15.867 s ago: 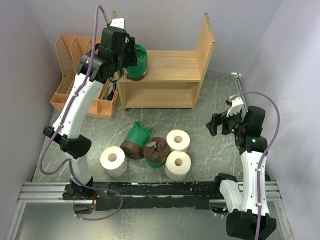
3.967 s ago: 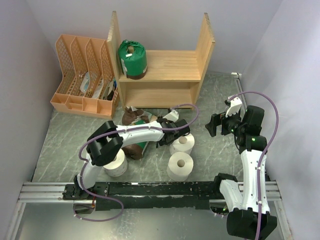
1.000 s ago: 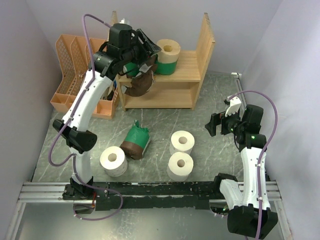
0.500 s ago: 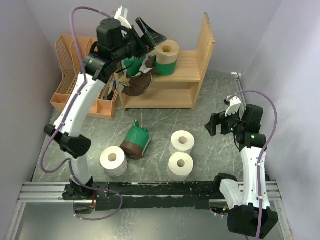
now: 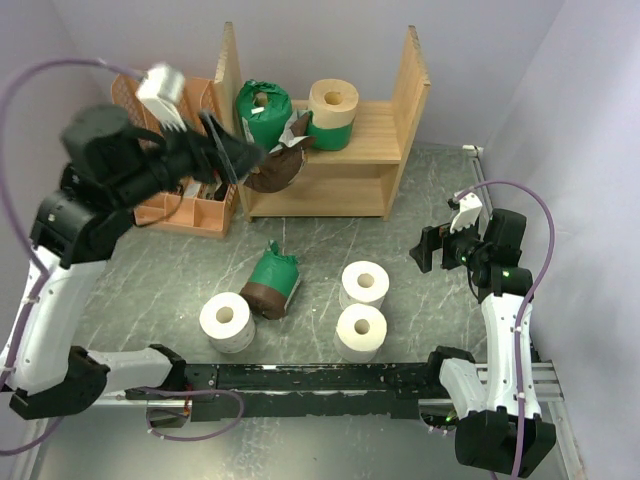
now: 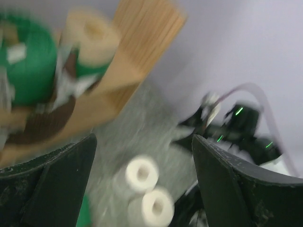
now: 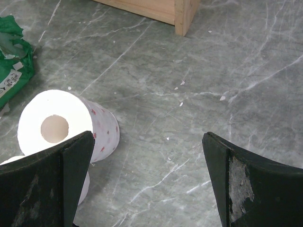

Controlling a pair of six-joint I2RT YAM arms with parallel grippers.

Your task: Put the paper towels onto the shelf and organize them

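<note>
The wooden shelf point(image 5: 365, 135) stands at the back. On its top board sit a green-wrapped roll point(image 5: 263, 112) and a cream roll in green wrap point(image 5: 333, 105), with brown plastic point(image 5: 278, 168) hanging over the board's front edge. Both show blurred in the left wrist view, the green roll point(image 6: 28, 71) and the cream roll point(image 6: 92, 35). On the floor lie a green and brown wrapped roll point(image 5: 270, 280) and three white rolls point(image 5: 226, 320) point(image 5: 363, 285) point(image 5: 360, 330). My left gripper point(image 5: 232, 150) point(image 6: 144, 139) is open, empty and raised left of the shelf. My right gripper point(image 5: 440, 250) point(image 7: 147, 137) is open and empty above the floor, right of a white roll point(image 7: 66, 125).
An orange lattice file rack point(image 5: 185, 205) stands left of the shelf, partly hidden by my left arm. Purple walls close in both sides. A metal rail point(image 5: 330, 380) runs along the near edge. The shelf's foot point(image 7: 182, 14) shows in the right wrist view.
My left arm has pulled back from the shelf, left and up toward the camera, with its jaws open and empty. The cream roll stays on the top board. The right arm has not moved.
</note>
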